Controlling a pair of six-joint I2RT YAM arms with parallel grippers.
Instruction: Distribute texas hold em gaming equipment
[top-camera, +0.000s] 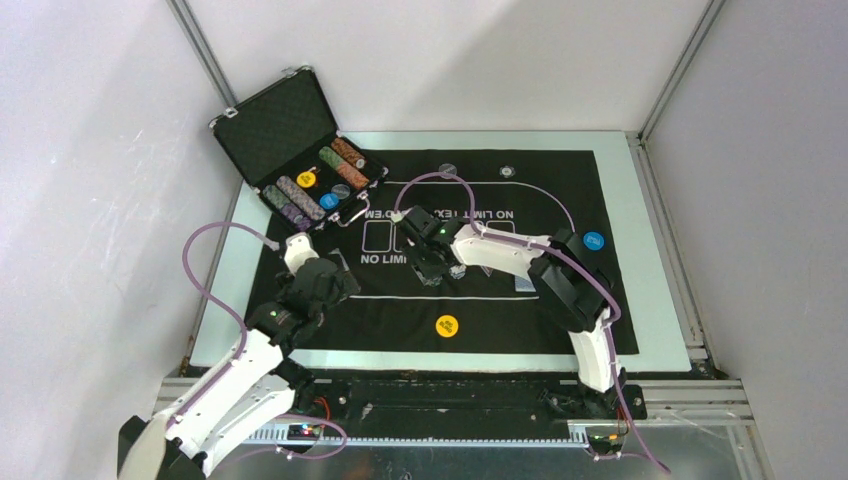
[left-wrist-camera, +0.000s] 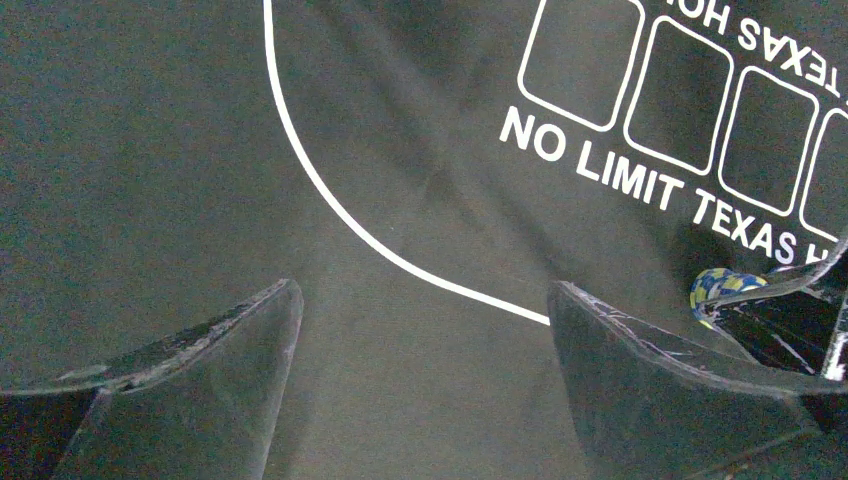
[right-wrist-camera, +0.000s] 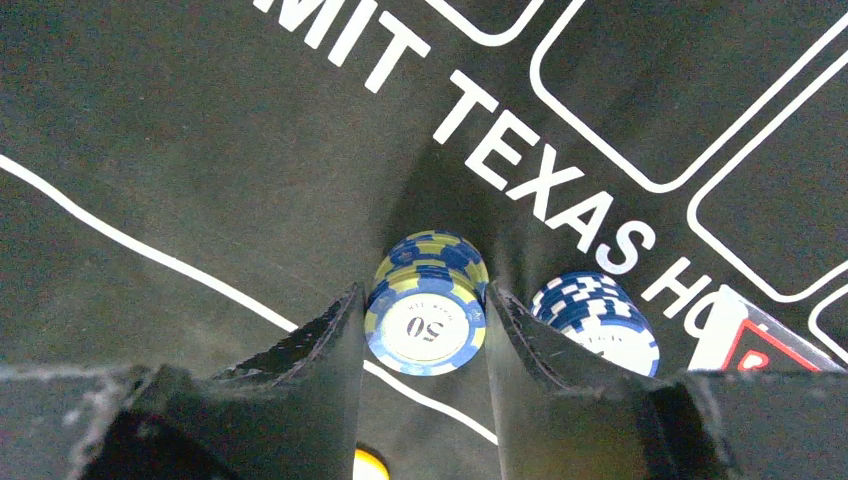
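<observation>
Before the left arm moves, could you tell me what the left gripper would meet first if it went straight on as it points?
Probably just the black mat: the open left gripper points at bare cloth beside the white curved line, with nothing between its fingers. Depth is hard to judge.

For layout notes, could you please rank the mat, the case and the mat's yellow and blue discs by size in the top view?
mat
case
yellow disc and blue disc: alike, not ranked

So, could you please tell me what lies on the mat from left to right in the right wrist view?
The yellow-and-blue chip stack → blue-and-white chip stack → red-and-black marker at the right edge.
</observation>
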